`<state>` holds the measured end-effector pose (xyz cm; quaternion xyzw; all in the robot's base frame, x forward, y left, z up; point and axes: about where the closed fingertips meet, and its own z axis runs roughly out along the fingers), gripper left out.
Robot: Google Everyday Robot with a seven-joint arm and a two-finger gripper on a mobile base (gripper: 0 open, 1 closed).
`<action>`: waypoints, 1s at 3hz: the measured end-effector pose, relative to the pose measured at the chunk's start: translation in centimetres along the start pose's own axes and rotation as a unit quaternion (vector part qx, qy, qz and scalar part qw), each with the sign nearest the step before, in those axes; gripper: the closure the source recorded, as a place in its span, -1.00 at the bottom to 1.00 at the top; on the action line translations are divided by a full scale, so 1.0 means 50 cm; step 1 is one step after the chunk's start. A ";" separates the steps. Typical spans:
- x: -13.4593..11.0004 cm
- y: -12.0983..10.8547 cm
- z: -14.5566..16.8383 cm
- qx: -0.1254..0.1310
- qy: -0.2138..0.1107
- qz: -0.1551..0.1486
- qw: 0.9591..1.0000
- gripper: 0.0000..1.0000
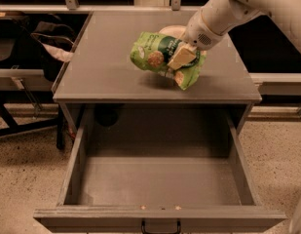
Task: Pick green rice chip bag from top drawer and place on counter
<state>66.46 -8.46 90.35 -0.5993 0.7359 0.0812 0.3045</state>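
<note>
The green rice chip bag (157, 53) is light green with a dark-green circle and tan chip pictures. It hangs tilted over the right middle of the counter (106, 67), its lower corner near or on the surface. My gripper (180, 58) comes in from the upper right on a white arm and is opening at the bag, one cream finger (181, 56) across its front. The top drawer (159, 179) is pulled fully open below the counter; its grey bottom is bare. Its dark handle (161, 226) shows at the front edge.
A pale round object (170, 31) lies on the counter behind the bag. Dark chairs and a bag (43, 38) stand left of the cabinet. Speckled floor (23, 179) lies on both sides. A window rail (116, 6) runs along the back.
</note>
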 end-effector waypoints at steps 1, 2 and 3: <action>0.000 0.000 0.000 0.000 0.000 0.000 1.000 -0.65; 0.000 0.000 0.000 0.000 0.000 0.000 1.000 -1.00; 0.000 0.000 0.000 0.000 0.000 0.000 1.000 -1.00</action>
